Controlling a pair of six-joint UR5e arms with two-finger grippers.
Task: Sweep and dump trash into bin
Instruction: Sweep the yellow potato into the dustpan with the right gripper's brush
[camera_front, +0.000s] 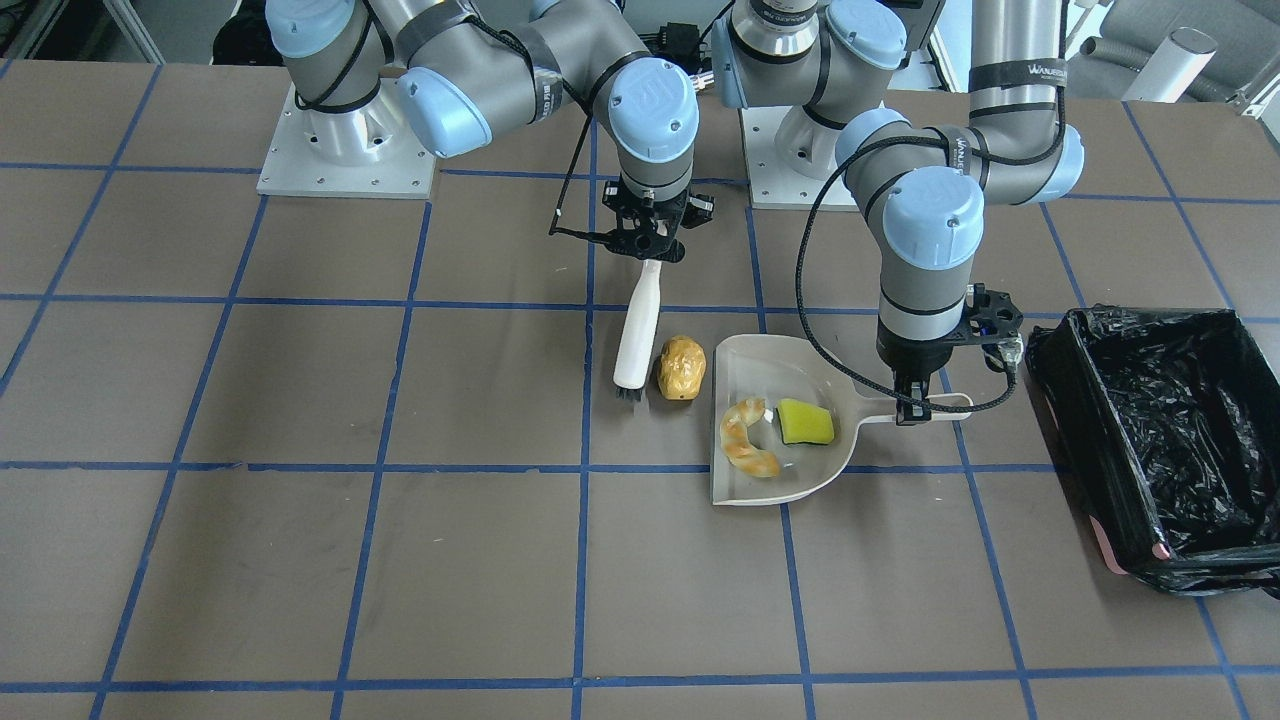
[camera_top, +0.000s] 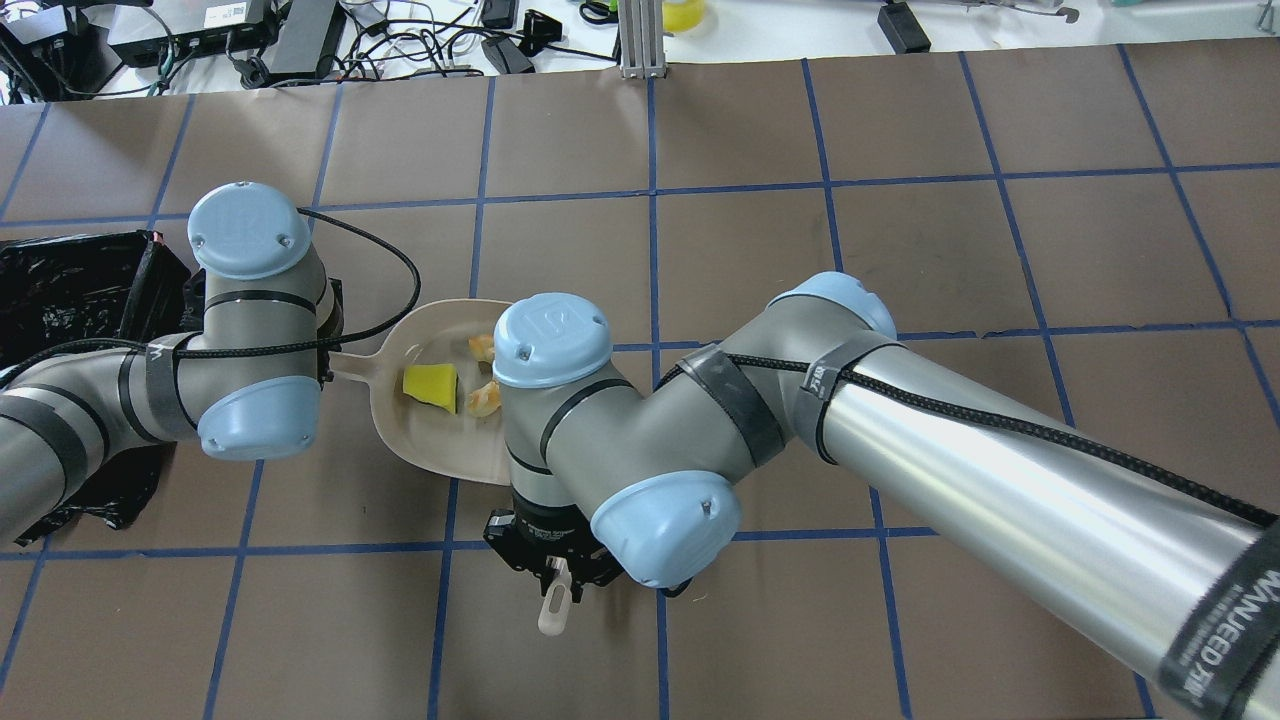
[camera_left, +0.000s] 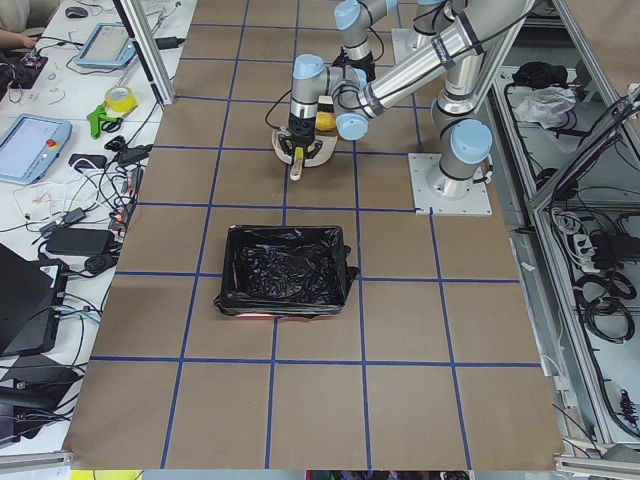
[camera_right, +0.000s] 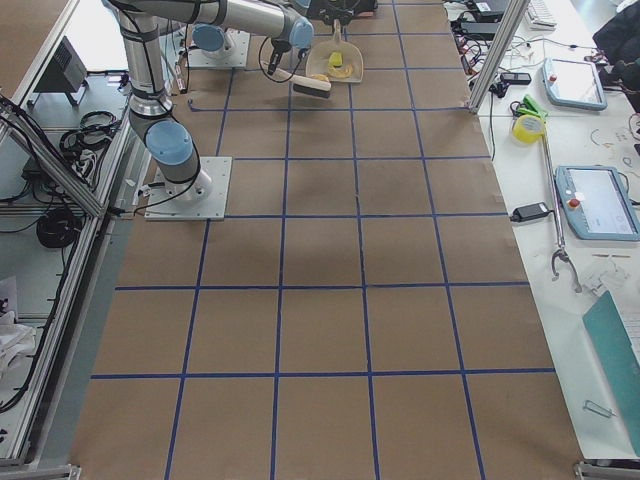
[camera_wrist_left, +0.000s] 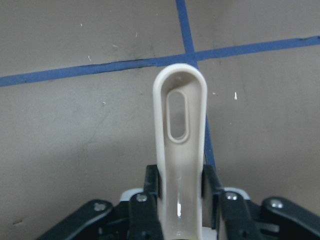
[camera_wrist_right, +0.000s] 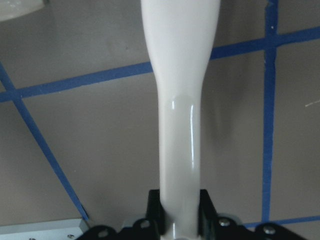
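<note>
The croissant (camera_front: 748, 438) and the yellow sponge (camera_front: 805, 422) lie side by side inside the beige dustpan (camera_front: 760, 365), just right of centre in the front-facing view. The brown lump (camera_front: 681, 367) sits on the table (camera_front: 300, 400), between the dustpan's open edge and the bristle end of the white brush (camera_front: 638, 335). Whether it touches the brush cannot be told. The table top is brown, crossed by blue tape lines into squares. The side views show benches with tablets and cables along one long edge.

The left gripper (camera_front: 912, 410) is clamped on the dustpan's handle, to the right of the sponge. Its fingers (camera_wrist_left: 152, 182) press both sides of the handle. The right gripper (camera_front: 650, 250) grips the top of the brush handle, above the lump, with its fingers (camera_wrist_right: 154, 202) tight against it.

The bin (camera_front: 1075, 440), lined with black plastic and showing a pink corner, stands at the right edge of the front-facing view, near the handle's end. The lower left of that view is open table top.
</note>
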